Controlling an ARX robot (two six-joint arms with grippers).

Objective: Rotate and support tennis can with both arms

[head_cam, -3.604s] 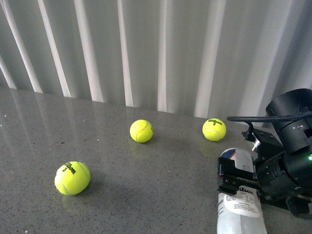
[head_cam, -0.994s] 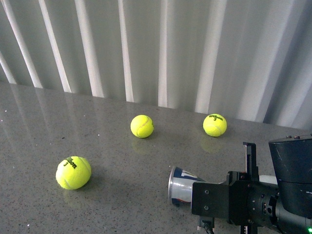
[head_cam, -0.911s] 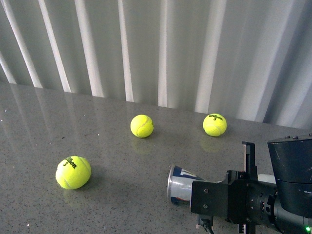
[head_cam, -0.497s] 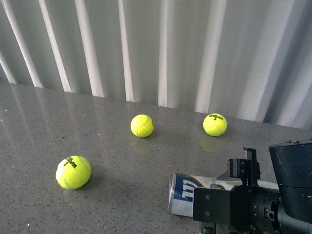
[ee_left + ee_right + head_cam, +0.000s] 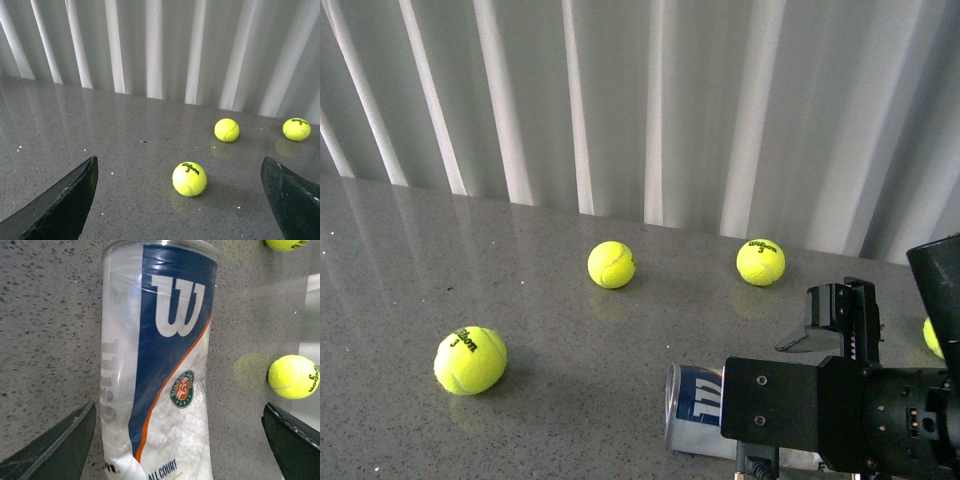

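tennis can (image 5: 695,396), scattered balls (image 5: 470,360), open tabletop (image 5: 570,335) between

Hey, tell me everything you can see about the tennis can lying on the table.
The tennis can is a clear plastic tube lying on its side on the grey speckled table. Its label is navy and white, with a big white W, an orange stripe, a round green-and-red emblem and the words ALL COURT. A silvery rim rings its end toward the robot's left. The open right hand straddles it, fingers clear of both sides.
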